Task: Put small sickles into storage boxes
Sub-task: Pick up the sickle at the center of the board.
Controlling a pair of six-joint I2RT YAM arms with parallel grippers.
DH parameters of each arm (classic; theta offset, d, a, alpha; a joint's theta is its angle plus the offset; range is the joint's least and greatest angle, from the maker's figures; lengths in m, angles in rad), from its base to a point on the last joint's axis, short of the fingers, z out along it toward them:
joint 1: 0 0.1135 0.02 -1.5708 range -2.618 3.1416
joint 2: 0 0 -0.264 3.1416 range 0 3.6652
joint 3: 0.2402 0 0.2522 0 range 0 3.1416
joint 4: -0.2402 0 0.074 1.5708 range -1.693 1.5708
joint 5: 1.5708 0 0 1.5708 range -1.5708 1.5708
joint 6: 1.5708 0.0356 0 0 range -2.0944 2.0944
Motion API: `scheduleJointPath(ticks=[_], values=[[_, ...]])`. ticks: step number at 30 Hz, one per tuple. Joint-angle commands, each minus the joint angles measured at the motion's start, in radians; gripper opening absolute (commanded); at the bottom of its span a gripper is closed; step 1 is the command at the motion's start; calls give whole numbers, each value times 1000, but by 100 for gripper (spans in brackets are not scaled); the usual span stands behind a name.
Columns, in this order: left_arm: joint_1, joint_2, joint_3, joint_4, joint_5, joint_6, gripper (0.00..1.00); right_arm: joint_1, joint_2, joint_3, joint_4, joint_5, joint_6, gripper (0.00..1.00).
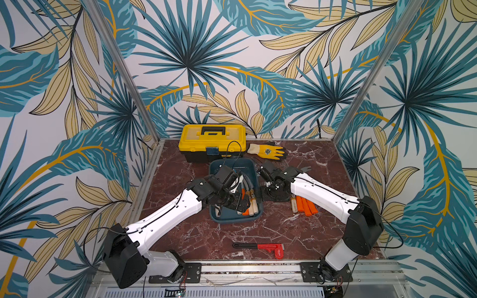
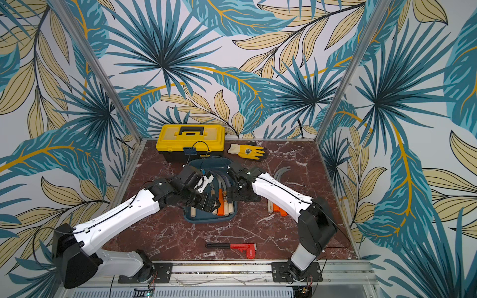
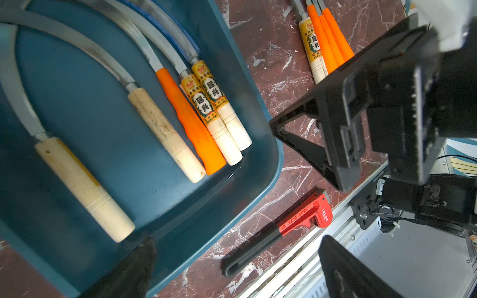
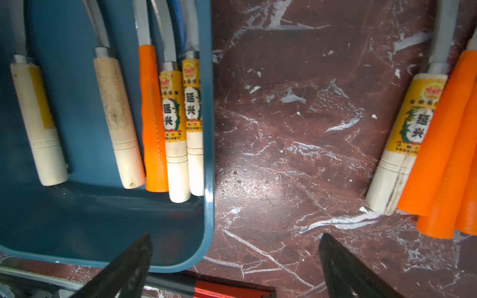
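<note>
- Both arms cover much of the teal tray (image 1: 232, 218) in both top views; read its contents from the wrist views.
- Blades run off the frame edges there, so count by handles.
- The tray holds five sickles (image 4: 152, 121): two plain wooden handles, one orange, two labelled.
- Four loose sickles (image 4: 407, 144) lie on the marble table (image 4: 284, 129), to the right gripper's right.
- Right gripper (image 4: 236, 236): jaws spread wide, empty, between the tray and the loose group.
- Left gripper (image 3: 238, 241): jaws spread, empty, tray beneath it.
</note>
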Motion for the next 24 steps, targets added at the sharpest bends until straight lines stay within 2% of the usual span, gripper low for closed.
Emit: scheduleJointPath(ticks=[1, 10, 24], values=[[-15, 32, 41, 64, 29, 16, 99, -19, -38, -50, -11, 24, 11, 100], [-34, 161, 91, 127, 71, 42, 99, -97, -77, -157, 18, 25, -2, 99], [-49, 385, 245, 162, 152, 108, 99, -249, -17, -201, 64, 32, -81, 100]])
